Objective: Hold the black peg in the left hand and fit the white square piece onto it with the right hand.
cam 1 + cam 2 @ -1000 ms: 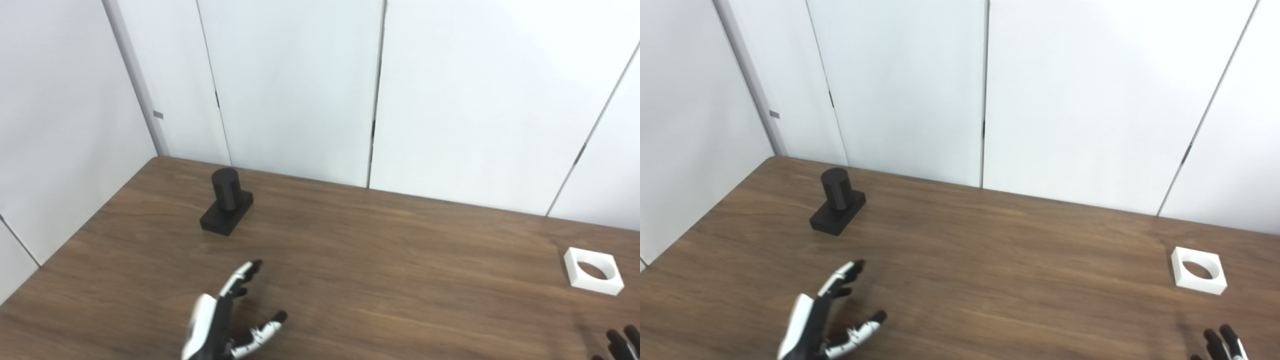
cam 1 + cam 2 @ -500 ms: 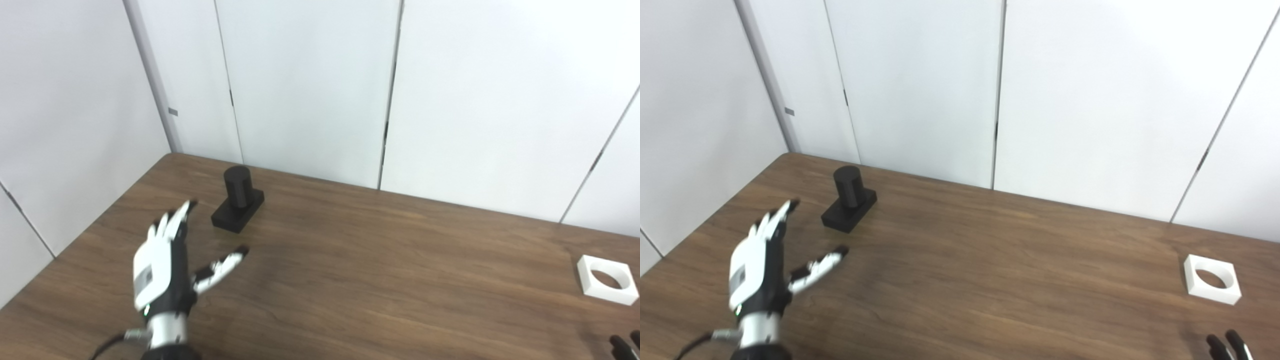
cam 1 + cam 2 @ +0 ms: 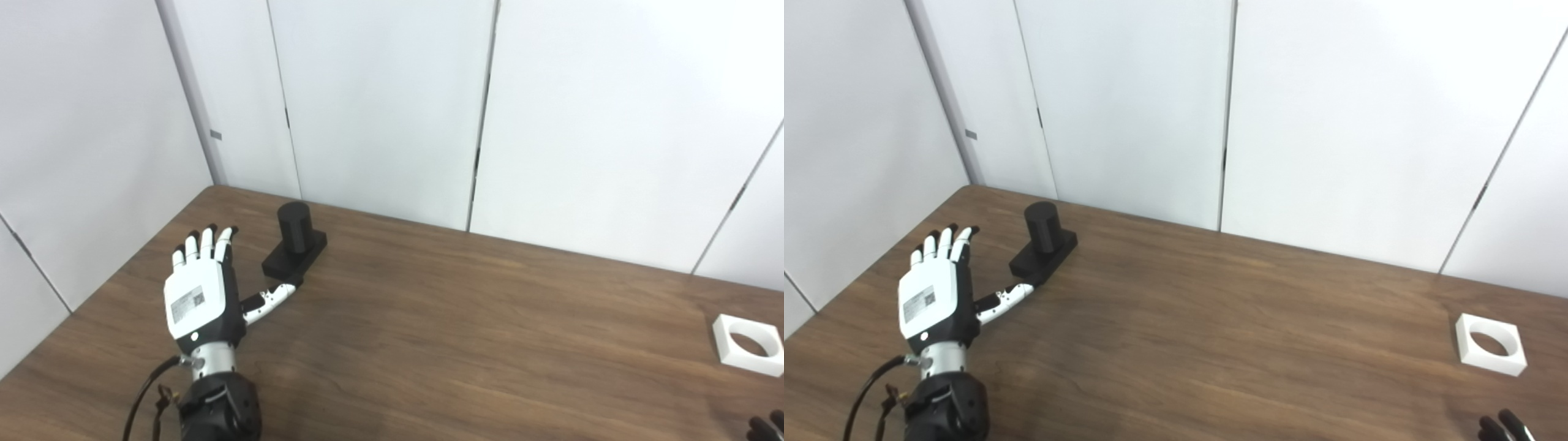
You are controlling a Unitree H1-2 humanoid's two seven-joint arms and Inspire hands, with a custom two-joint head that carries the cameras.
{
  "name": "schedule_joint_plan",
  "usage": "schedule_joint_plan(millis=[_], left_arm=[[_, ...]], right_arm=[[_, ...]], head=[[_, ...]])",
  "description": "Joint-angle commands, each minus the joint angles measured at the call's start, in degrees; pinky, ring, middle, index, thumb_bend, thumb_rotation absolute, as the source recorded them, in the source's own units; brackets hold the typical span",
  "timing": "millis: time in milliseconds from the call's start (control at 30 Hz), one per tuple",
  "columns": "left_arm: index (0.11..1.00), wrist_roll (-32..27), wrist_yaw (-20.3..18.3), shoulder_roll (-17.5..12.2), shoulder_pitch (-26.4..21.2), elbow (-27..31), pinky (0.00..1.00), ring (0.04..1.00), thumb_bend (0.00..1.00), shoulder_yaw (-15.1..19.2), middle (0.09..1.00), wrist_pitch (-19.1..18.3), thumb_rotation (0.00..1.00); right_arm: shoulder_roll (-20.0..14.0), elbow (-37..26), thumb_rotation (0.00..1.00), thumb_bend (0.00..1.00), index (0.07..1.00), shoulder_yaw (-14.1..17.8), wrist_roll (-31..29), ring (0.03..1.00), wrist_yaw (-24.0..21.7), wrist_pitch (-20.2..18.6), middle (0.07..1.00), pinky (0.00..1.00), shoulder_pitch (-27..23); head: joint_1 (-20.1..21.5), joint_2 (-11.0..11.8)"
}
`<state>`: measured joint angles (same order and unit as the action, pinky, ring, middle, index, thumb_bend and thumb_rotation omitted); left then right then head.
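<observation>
Left hand has advanced beside the black peg, fingers spread, empty; right hand's state unclear.

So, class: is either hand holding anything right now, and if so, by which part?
Nothing is held. The left hand is open beside the peg; only fingertips of the right hand show, away from the white piece.

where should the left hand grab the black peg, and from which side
Probably the upright round post of the black peg, wrapped from the near-left, where the open left hand already sits. The flat base lies low against the table and offers little to close around, while the post stands clear above it.
</observation>
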<state>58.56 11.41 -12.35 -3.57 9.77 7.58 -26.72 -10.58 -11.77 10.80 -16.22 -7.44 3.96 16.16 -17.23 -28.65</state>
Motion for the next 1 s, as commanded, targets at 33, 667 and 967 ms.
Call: schedule_joint_plan(millis=[33,667,967], left_arm=[[0.893,1.9,-0.17,-1.22,-3.44,-1.92,1.0,1.0,0.97,0.7,0.976,-0.17,0.71],[0.845,-1.87,0.62,-3.17,-12.7,-20.36,1.0,0.985,0.98,1.24,0.944,-0.01,0.73],[0.841,-4.76,4.74,-4.4,-15.74,-28.47,1.0,0.979,0.99,-1.25,0.94,-0.17,0.72]], right_arm=[[-0.23,-0.78,0.92,0.8,0.911,0.21,-0.65,0.935,-0.64,1.49,0.898,0.95,-0.01],[0.12,-1.92,0.9,0.85,0.902,0.01,0.01,0.924,0.08,0.33,0.887,0.86,0.35],[0.28,-0.8,0.89,0.87,0.899,-0.09,-0.02,0.916,-0.47,2.2,0.885,0.86,0.19]], head=[[0.11,-0.2],[0.74,-0.48],[1.21,-0.32]])
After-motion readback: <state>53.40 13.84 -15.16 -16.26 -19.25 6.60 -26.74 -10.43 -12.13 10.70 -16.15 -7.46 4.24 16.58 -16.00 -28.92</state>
